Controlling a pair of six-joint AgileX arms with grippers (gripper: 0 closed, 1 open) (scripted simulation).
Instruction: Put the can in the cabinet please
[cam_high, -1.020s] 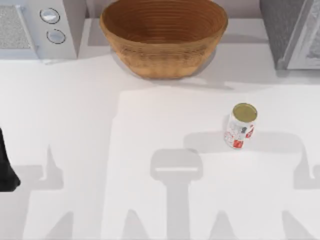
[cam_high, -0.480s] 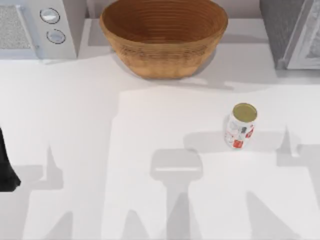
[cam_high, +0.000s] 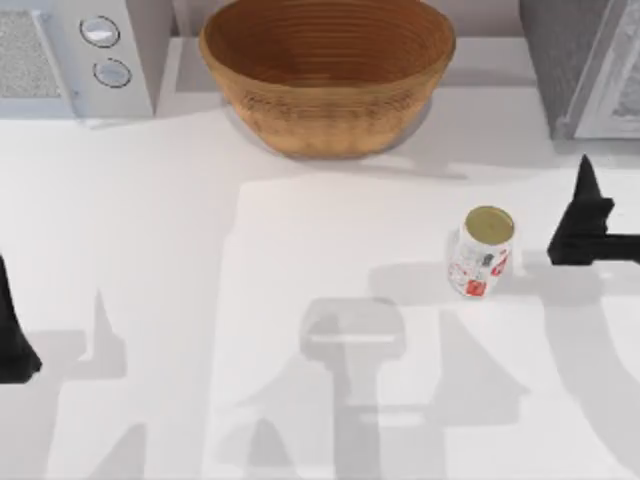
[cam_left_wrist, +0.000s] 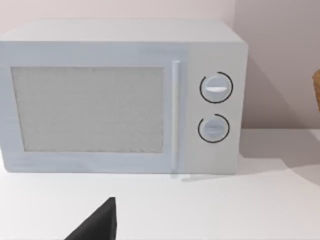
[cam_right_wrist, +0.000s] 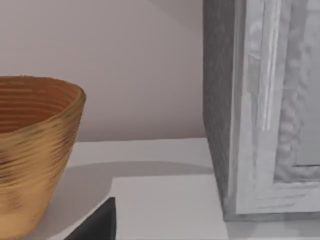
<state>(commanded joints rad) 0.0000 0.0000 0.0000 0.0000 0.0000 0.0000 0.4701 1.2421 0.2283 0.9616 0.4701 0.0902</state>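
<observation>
Just one can (cam_high: 481, 252), one basket (cam_high: 327, 72), one microwave (cam_high: 70, 55), one cabinet (cam_high: 585, 65)

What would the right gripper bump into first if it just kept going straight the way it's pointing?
Probably the grey cabinet. The right gripper, beside the can, points toward the table's back; its wrist view faces the cabinet's corner, basket off to one side. Depth is unclear.

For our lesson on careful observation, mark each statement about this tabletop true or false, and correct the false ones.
1. The small white can with the gold top stands upright on the white table. True.
2. The can sits inside the brown woven basket. False: it stands on the table, apart from the basket.
3. The right hand is beside the can, on its right. True.
4. The white microwave stands at the table's right. False: it is at the left; the grey cabinet is at the right.
</observation>
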